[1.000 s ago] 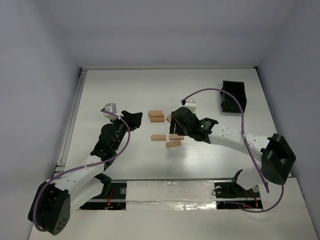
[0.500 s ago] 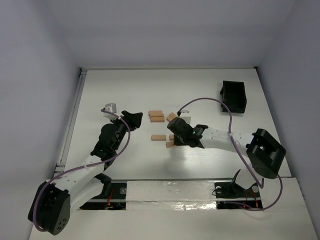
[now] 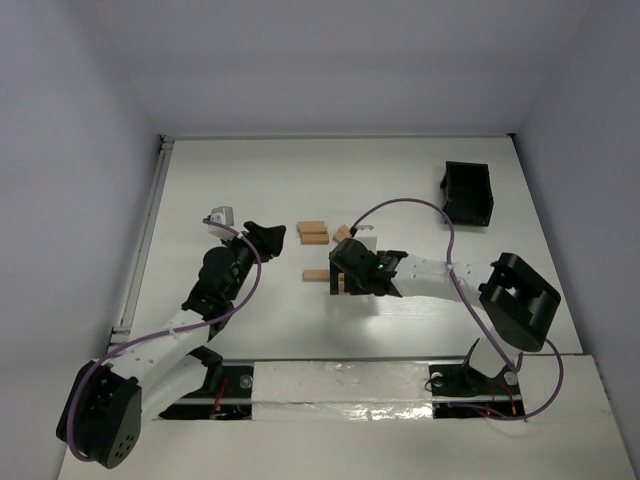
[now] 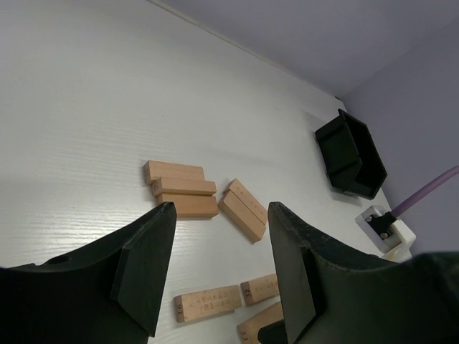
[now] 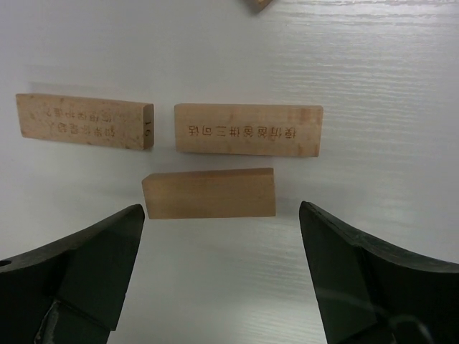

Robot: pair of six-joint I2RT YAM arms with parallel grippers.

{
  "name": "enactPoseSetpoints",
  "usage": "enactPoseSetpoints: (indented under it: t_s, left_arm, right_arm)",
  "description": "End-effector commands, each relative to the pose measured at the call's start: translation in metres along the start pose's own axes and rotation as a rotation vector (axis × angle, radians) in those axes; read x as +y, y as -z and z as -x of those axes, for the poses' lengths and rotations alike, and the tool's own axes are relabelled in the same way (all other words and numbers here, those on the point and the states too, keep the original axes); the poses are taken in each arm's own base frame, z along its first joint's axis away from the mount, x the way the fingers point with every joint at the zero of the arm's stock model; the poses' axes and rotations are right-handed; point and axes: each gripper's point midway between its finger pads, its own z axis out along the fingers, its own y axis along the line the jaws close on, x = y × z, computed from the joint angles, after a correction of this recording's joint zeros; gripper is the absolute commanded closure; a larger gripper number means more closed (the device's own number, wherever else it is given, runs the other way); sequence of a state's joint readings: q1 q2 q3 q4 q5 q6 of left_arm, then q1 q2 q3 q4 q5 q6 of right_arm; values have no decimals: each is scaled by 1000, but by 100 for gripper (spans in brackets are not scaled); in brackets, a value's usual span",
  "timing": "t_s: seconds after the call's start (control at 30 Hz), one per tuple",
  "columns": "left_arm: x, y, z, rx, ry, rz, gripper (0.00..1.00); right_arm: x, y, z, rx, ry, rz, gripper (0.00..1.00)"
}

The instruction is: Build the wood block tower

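Light-tan wood blocks lie loose mid-table, with no tower standing. Three blocks (image 3: 313, 232) lie pressed together, stepped at the ends (image 4: 179, 190). A pair (image 4: 242, 208) lies slanted beside them. In the right wrist view a plain block (image 5: 209, 193) lies just ahead of my right gripper (image 5: 221, 244), whose jaws stand open around empty table. Beyond it are a lettered block (image 5: 248, 130) and a numbered block (image 5: 84, 121). From above, the right gripper (image 3: 343, 278) hovers over these, beside one visible block (image 3: 316, 275). My left gripper (image 3: 268, 237) is open and empty (image 4: 221, 247), left of the blocks.
A small black plastic box (image 3: 468, 193) stands at the back right, also seen in the left wrist view (image 4: 351, 154). The right arm's purple cable (image 3: 400, 205) loops above the blocks. A foil-covered strip (image 3: 340, 385) runs along the near edge.
My right gripper has moved down and slightly toward the near edge, over the loose blocks. The left arm has not moved.
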State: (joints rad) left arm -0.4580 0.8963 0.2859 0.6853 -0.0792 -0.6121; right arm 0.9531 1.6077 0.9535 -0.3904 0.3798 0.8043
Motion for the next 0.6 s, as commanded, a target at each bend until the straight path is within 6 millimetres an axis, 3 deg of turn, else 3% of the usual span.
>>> enactPoseSetpoints:
  t_s: [0.0,0.1,0.57]
  left_arm:
    - [-17,-4,19,-56,9,-55,49]
    - [-17,-4,18,-54,9,-55,49]
    - [-17,-6,17,-44,5,-53,49]
  right_arm:
    - [14,-3,5,-10,31,17,5]
    - [14,-8,2,2,59,10,1]
    - [21,-17,1,27,107,4,1]
